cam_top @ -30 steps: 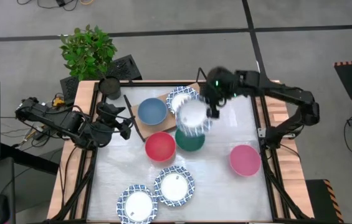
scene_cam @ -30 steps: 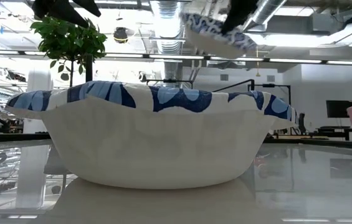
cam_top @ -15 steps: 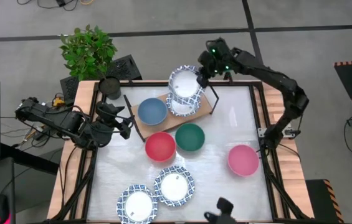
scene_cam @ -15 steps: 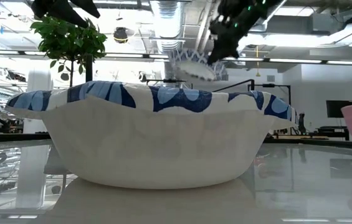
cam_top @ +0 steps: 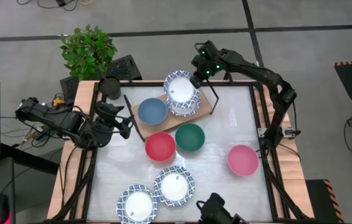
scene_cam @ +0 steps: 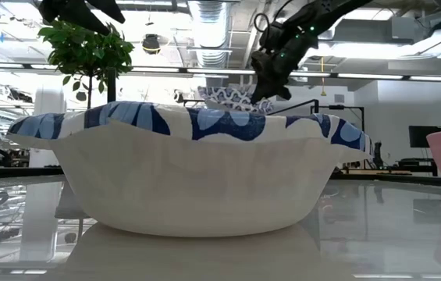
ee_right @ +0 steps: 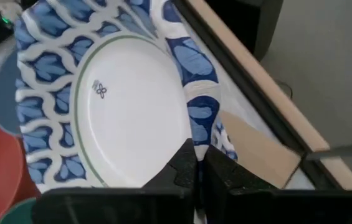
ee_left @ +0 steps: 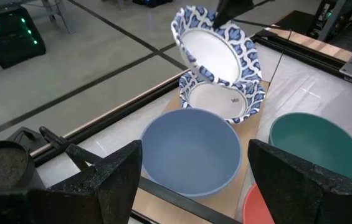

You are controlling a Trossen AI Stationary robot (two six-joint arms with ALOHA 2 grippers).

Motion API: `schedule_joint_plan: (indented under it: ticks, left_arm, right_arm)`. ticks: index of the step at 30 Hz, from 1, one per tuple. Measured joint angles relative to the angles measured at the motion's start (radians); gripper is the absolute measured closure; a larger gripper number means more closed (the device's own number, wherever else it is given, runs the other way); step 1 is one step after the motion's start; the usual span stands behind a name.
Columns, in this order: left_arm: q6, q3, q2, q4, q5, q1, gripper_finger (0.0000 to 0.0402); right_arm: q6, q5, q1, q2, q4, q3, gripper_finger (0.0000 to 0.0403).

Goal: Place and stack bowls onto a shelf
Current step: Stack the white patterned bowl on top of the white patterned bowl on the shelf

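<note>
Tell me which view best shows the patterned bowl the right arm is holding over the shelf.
The left wrist view: the held bowl hangs tilted above another patterned bowl on the shelf. The right wrist view shows the jaws pinching its rim. The high view gives only its place. The low view shows just its rim behind a near bowl.

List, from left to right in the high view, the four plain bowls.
blue bowl → red bowl → green bowl → pink bowl
</note>
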Motion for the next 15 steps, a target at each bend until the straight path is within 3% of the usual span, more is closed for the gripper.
schedule_joint_plan:
  ticks: [15]
  left_arm:
    - [-0.002, 0.0, 0.0, -0.017, 0.0, 0.0, 0.0125]
  right_arm:
    - [0.001, 0.004, -0.003, -0.001, -0.068, -0.024, 0.0369]
